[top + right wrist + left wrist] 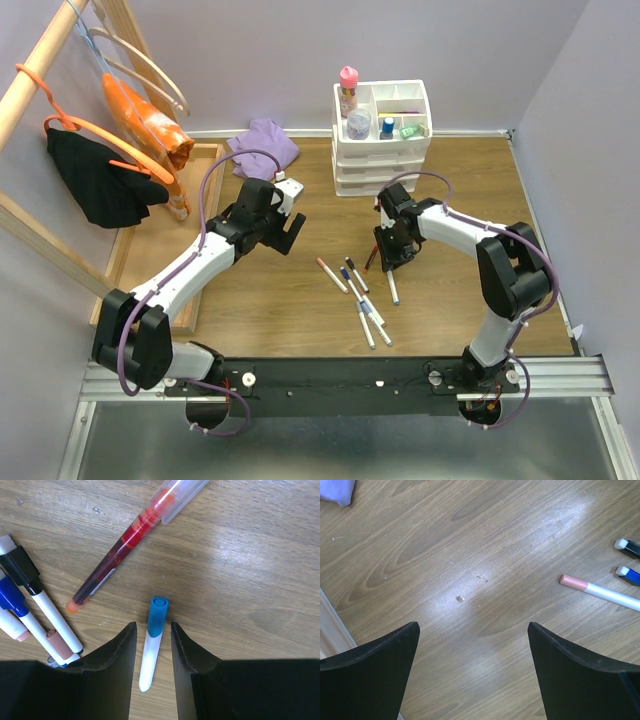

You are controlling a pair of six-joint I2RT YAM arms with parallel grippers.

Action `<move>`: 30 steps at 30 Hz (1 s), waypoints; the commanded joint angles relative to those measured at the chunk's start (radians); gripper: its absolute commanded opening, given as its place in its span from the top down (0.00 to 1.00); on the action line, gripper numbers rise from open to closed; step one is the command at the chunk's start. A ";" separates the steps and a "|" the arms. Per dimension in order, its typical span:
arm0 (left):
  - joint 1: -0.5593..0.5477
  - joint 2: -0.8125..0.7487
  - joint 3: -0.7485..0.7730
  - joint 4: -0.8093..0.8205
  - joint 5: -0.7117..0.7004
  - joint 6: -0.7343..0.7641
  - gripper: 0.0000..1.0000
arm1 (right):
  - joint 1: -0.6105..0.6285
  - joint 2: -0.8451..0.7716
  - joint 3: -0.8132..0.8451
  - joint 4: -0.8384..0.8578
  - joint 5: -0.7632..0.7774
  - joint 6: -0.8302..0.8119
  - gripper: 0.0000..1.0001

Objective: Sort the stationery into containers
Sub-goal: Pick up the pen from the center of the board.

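While loose markers (362,300) lie close before the arms, bench (290,300): thin pens scattered at centre of the overhead view, waiting to be sorted.
Right pincer (153,627): half spread and set low astride a blue-capped marker (151,650), one finger on each side with slim gaps. It grips nothing, and is lined up so that closing would pinch the barrel.
Red pen (120,555): just beyond, slanting toward upper right.
Left pincer (472,627): spread wide above bare bench, touching nothing; pink-capped marker (600,591) at right.
Drawer unit (380,165): farthest back, upper centre; its top tray (425,100) holds the glue bottle (348,90) and jar (358,124).
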 commanded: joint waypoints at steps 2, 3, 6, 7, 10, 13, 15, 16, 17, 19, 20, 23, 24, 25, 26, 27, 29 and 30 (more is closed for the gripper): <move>-0.001 -0.028 -0.015 0.026 -0.011 -0.004 0.02 | 0.016 0.021 0.017 0.018 0.022 0.011 0.59; -0.001 -0.030 -0.015 0.026 -0.011 -0.004 0.02 | 0.019 0.021 0.009 0.018 0.022 0.012 0.59; 0.001 -0.028 -0.013 0.028 -0.011 -0.006 0.01 | 0.027 0.021 -0.005 0.018 0.029 0.019 0.61; 0.001 -0.028 -0.013 0.026 -0.011 -0.006 0.01 | 0.030 0.023 -0.015 0.016 0.032 0.017 0.64; 0.002 -0.027 -0.013 0.031 -0.009 -0.009 0.01 | 0.034 0.026 -0.028 0.016 0.039 0.016 0.71; 0.005 -0.027 -0.013 0.032 -0.011 -0.012 0.02 | 0.039 0.029 -0.040 0.016 0.067 -0.003 0.85; 0.012 -0.025 -0.008 0.032 -0.009 -0.018 0.01 | 0.039 0.029 -0.034 0.013 0.107 -0.021 0.95; 0.015 -0.027 -0.008 0.034 -0.008 -0.020 0.01 | 0.040 0.021 -0.028 0.012 0.117 -0.026 0.99; 0.019 -0.024 -0.005 0.032 -0.003 -0.026 0.02 | 0.039 0.012 -0.017 0.007 0.124 -0.043 0.99; 0.035 -0.022 0.007 0.028 0.004 -0.027 0.02 | 0.040 -0.029 0.042 -0.004 0.116 -0.058 0.99; 0.038 -0.021 0.010 0.022 0.006 -0.029 0.02 | 0.039 -0.048 0.065 -0.019 0.083 -0.075 0.99; 0.059 -0.018 0.025 0.011 0.017 -0.030 0.02 | 0.039 -0.132 0.170 -0.050 -0.046 -0.101 0.99; 0.064 -0.016 0.028 0.009 0.018 -0.030 0.02 | 0.040 -0.152 0.196 -0.051 -0.071 -0.109 0.99; 0.067 -0.013 0.033 0.006 0.023 -0.026 0.02 | 0.039 -0.170 0.242 -0.054 -0.091 -0.116 0.99; 0.070 -0.013 0.038 -0.004 0.058 -0.017 0.02 | 0.039 -0.192 0.266 -0.038 -0.117 -0.119 0.99; 0.071 -0.008 0.044 -0.006 0.064 -0.009 0.02 | 0.039 -0.222 0.285 -0.024 -0.125 -0.121 0.99; 0.071 -0.005 0.051 -0.008 0.070 -0.009 0.02 | 0.037 -0.244 0.368 0.039 -0.113 -0.129 0.99; 0.071 0.004 0.059 -0.012 0.069 -0.012 0.02 | 0.037 -0.250 0.398 0.071 -0.105 -0.151 0.99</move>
